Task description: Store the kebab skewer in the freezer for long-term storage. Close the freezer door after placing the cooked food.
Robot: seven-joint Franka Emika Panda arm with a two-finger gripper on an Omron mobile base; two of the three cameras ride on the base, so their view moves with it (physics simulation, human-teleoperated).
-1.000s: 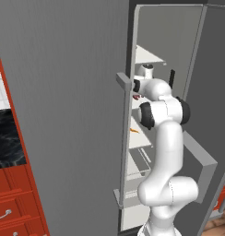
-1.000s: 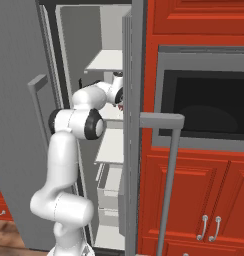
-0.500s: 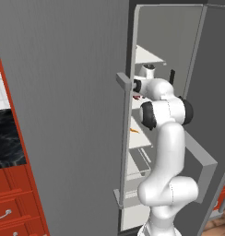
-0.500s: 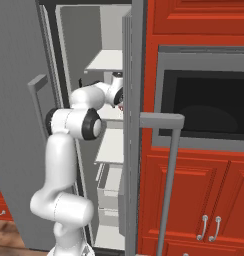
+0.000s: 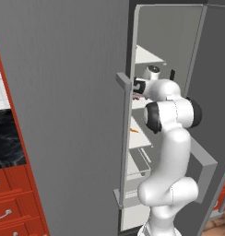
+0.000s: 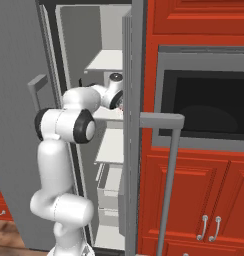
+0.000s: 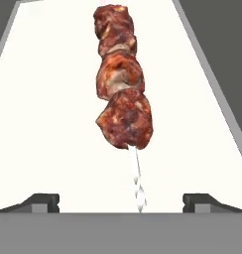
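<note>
While the arm reaches deep into the freezer (image 5: 169, 41), the pincer (image 7: 120, 201) has its two tips spread wide apart, one at each side of the hand view, gripping nothing. Between them and just beyond lies the kebab skewer (image 7: 122, 84), flat on a white shelf (image 7: 53, 124), its pale stick pointing back toward the pincer and its reddish-brown meat chunks running away from it. No tip touches the stick. Grey freezer walls close in on both sides of that shelf.

From the left base view, the freezer door (image 5: 68, 106) stands open on the right, and the closed neighbouring door is a big grey slab covering most of what lies left of the freezer; its bar handle (image 5: 124, 138) runs down right beside the opening. Below the skewer's shelf, a small orange item (image 5: 134, 131) sits on a lower shelf, and pale drawers (image 5: 137, 163) sit further down. Red cabinets (image 5: 13, 203) show left of the closed door.

From the right base view, the open freezer door's edge (image 6: 131, 125) cuts across the freezer and hides the wrist. Right of it, a dark oven window (image 6: 209, 102) sits among red cabinet fronts.
</note>
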